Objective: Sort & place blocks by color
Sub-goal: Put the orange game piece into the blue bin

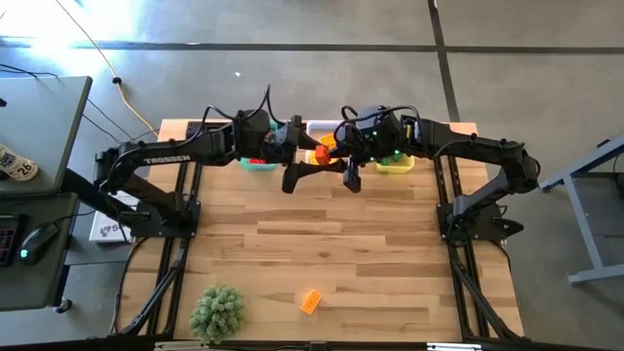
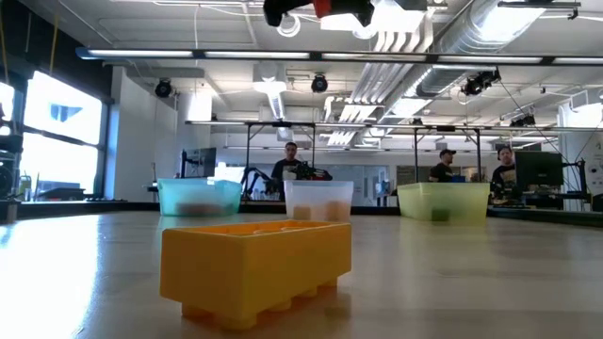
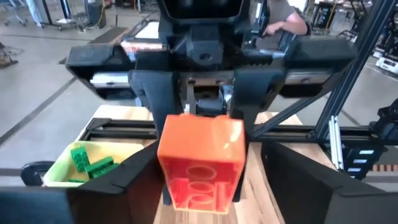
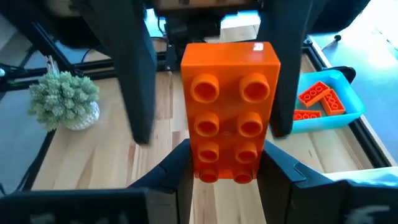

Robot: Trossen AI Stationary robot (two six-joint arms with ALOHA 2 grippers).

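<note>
While your right gripper (image 4: 227,171) is clamping the red-orange studded plastic brick (image 4: 229,111) above the far row of bins, your left gripper (image 3: 199,186) is facing it, fingers spread wide around the brick. One yellow-orange brick (image 1: 311,301) is lying alone on the near tabletop.

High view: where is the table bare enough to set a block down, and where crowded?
Bare: the table's middle, between the bins and the near-edge plant ball and yellow-orange block. Crowded: the far edge, where both arms meet over the bins.
</note>
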